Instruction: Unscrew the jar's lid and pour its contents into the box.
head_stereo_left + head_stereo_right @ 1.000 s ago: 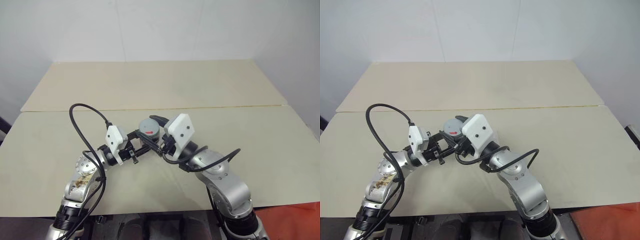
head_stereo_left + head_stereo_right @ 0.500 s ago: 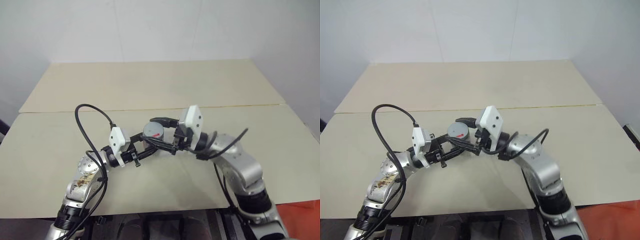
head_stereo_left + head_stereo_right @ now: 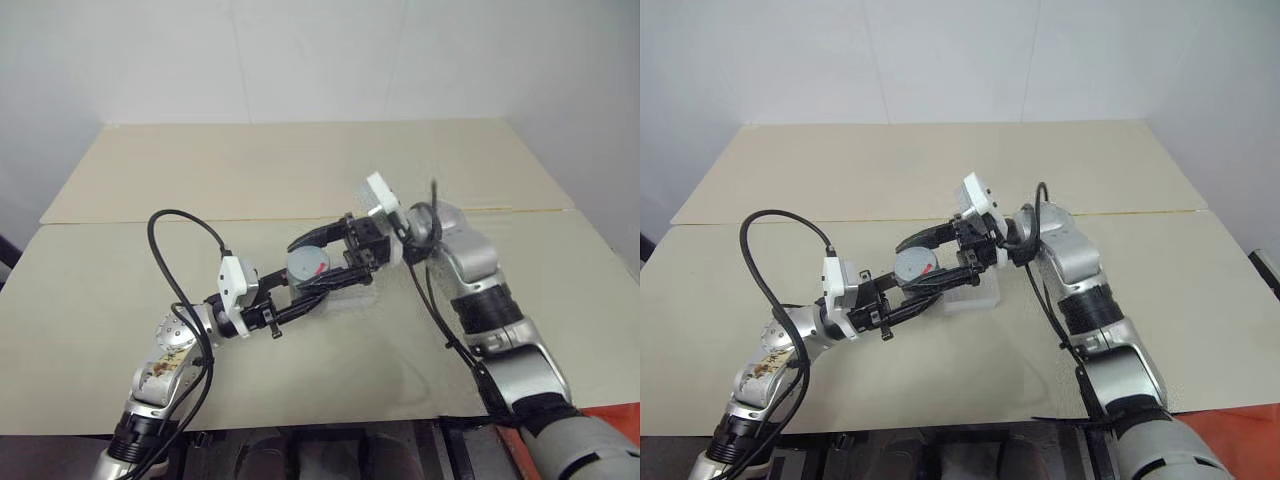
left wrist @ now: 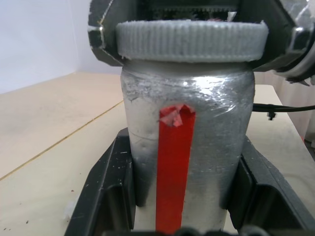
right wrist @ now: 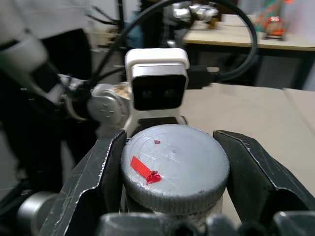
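Here, above a beige table, the left gripper reaches in from the robot's left and is clamped tight on the body of the jar, one black finger pressed against each flank, the red stripe facing the wrist camera between them. The jar is held off the tabletop near the middle of the scene, its top tipped toward the head camera. The lid, grey with a ribbed rim and a small red mark, sits on the jar's mouth. Just beside and partly under the jar, the clear, whitish box rests on the table. From the robot's right, the right gripper comes in across the jar's top with its jaws spread to either side of the lid's rim; its fingers stand at the rim, but whether they actually press on it cannot be told.
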Action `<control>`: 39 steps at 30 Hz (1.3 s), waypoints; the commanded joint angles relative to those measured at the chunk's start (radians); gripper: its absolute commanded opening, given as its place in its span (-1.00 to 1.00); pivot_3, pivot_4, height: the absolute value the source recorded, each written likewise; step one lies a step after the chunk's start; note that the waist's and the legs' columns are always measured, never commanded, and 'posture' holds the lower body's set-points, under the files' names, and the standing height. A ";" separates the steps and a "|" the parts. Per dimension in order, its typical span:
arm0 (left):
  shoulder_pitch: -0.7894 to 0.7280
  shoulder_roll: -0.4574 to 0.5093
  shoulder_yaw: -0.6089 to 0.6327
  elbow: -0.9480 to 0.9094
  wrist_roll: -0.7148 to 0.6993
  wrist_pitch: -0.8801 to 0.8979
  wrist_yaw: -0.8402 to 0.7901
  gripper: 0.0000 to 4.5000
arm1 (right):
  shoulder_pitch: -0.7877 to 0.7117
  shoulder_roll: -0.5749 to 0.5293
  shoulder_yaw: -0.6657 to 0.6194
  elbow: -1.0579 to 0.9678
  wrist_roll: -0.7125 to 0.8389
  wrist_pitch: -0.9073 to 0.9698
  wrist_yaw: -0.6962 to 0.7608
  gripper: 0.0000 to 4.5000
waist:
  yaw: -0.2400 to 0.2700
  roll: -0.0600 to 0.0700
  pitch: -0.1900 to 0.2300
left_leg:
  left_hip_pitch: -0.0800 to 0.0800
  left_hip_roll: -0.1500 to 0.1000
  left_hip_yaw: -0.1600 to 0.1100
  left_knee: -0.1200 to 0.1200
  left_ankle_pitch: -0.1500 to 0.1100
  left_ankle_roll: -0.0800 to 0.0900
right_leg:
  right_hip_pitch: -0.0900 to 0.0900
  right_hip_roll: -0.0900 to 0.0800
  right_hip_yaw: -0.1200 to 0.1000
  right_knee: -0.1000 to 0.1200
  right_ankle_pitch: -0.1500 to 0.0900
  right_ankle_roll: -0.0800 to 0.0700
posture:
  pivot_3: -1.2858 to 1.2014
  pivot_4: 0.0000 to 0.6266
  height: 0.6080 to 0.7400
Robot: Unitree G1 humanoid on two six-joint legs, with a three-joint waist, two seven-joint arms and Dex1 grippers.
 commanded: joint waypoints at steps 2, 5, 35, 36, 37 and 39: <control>0.000 0.006 0.005 -0.027 0.011 -0.017 0.000 -0.13 | -0.032 0.006 0.011 0.038 0.025 -0.055 0.072 0.25 | 0.001 0.000 0.000 | 0.000 0.000 0.000 0.000 0.000 0.000 | 0.000 0.000 0.000 0.000 0.000 0.000 | 0.03 -0.52 1.00; 0.002 0.004 0.007 -0.024 0.013 -0.021 0.001 -0.13 | -0.027 0.009 -0.005 0.046 0.031 -0.048 0.056 0.25 | -0.001 0.000 0.000 | 0.000 0.000 0.000 0.000 0.000 0.000 | 0.000 0.000 0.000 0.000 0.000 0.000 | 0.03 -0.52 1.00; 0.011 0.010 0.022 -0.025 0.009 -0.013 0.020 -0.13 | 0.488 0.053 0.018 -1.025 -0.157 0.326 -1.063 0.98 | 0.003 0.000 0.000 | 0.000 -0.001 0.001 0.000 0.001 -0.002 | -0.001 -0.001 0.000 0.001 0.000 -0.001 | 0.03 -0.52 1.00; 0.009 0.011 0.022 -0.024 0.008 -0.013 0.018 -0.13 | 0.489 0.054 0.022 -1.022 -0.160 0.330 -1.069 0.98 | 0.002 0.000 0.000 | 0.000 -0.001 0.001 0.000 0.001 -0.002 | -0.001 -0.001 0.000 0.001 0.000 -0.001 | 0.03 -0.52 1.00; 0.007 0.011 0.022 -0.023 0.008 -0.013 0.016 -0.13 | 0.488 0.049 0.030 -1.013 -0.170 0.327 -1.072 0.98 | 0.001 0.000 0.000 | 0.000 -0.001 0.001 0.000 0.001 -0.002 | -0.001 -0.001 0.000 0.001 0.000 0.000 | 0.03 -0.52 1.00; 0.004 0.012 0.022 -0.021 0.008 -0.012 0.014 -0.13 | 0.485 0.037 0.040 -1.001 -0.179 0.321 -1.069 0.98 | 0.000 0.000 0.000 | 0.000 -0.001 0.001 0.000 0.001 -0.002 | -0.001 -0.001 0.000 0.001 0.000 0.000 | 0.03 -0.52 1.00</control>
